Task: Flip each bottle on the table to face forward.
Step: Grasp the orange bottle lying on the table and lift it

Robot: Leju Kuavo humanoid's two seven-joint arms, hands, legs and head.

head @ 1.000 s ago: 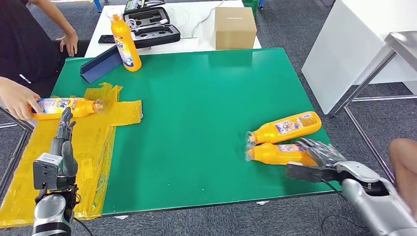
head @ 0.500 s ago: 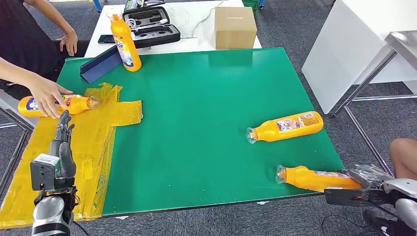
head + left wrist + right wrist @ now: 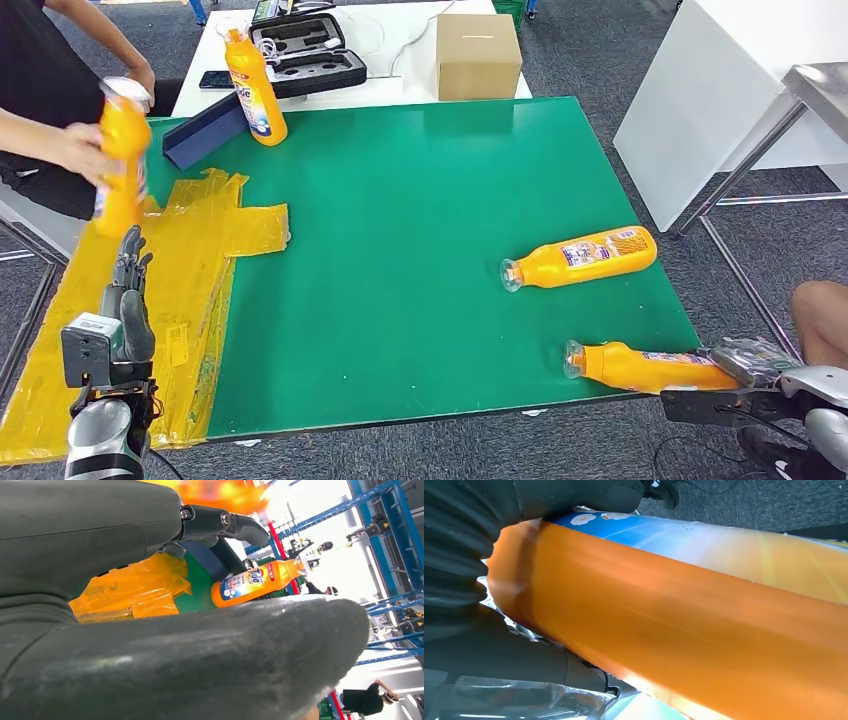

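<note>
An orange bottle [image 3: 640,367] lies on its side at the near right edge of the green mat [image 3: 420,200], cap end pointing left. My right hand [image 3: 752,362] grips its base end, and the right wrist view shows the bottle's body [image 3: 684,630] pressed between the thumb and fingers [image 3: 574,495]. A second orange bottle [image 3: 582,257] lies farther back, label up. A third bottle [image 3: 254,85] stands upright at the far left, also seen as a labelled bottle [image 3: 252,581]. My left hand [image 3: 128,300] is over the yellow sheet, fingers straight, holding nothing.
A person at the far left holds another orange bottle [image 3: 120,165] upright above the yellow plastic sheet [image 3: 190,290]. A blue angled tray [image 3: 205,130] lies on the mat's far left edge; a cardboard box [image 3: 478,55] and a black case [image 3: 310,55] lie beyond the mat. A white cabinet [image 3: 720,90] stands at the right.
My right hand dragged its bottle from beside the other one to the mat's near edge, then stayed put. The person lifted the left bottle off the yellow sheet and stood it up in the air.
</note>
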